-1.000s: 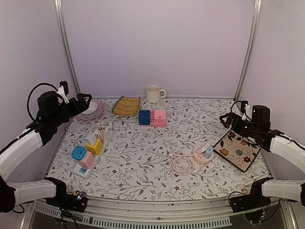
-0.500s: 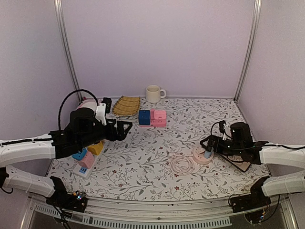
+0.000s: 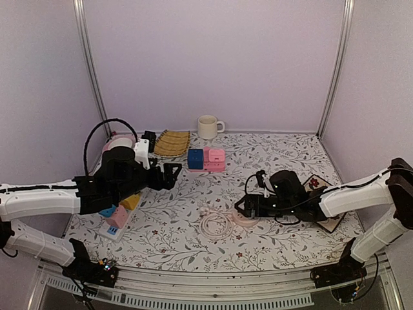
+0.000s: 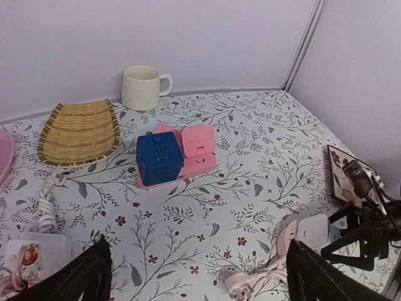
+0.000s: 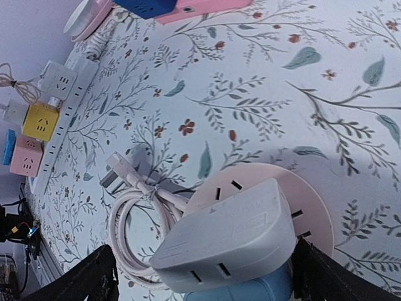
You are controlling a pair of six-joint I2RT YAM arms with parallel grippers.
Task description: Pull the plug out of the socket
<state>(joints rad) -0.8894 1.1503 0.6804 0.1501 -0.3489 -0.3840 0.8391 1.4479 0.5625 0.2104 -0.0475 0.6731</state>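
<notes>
Right hand [image 3: 245,208], spread apart, now straddling plug [image 5: 225,241]; socket [image 5: 307,200] and cord [image 5: 141,207] sliding left with it, plug not separating; left hand [image 3: 169,175] idling, also apart.

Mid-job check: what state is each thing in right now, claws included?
Left claw: open, empty.
Right claw: open, around the round pink socket.
White adapter: seated on that socket.
Blue plug: against the adapter; seating hidden.
Pink cable: coiled.
Mug: upright.
Yellow cube adapter: plugged into the white power strip.
</notes>
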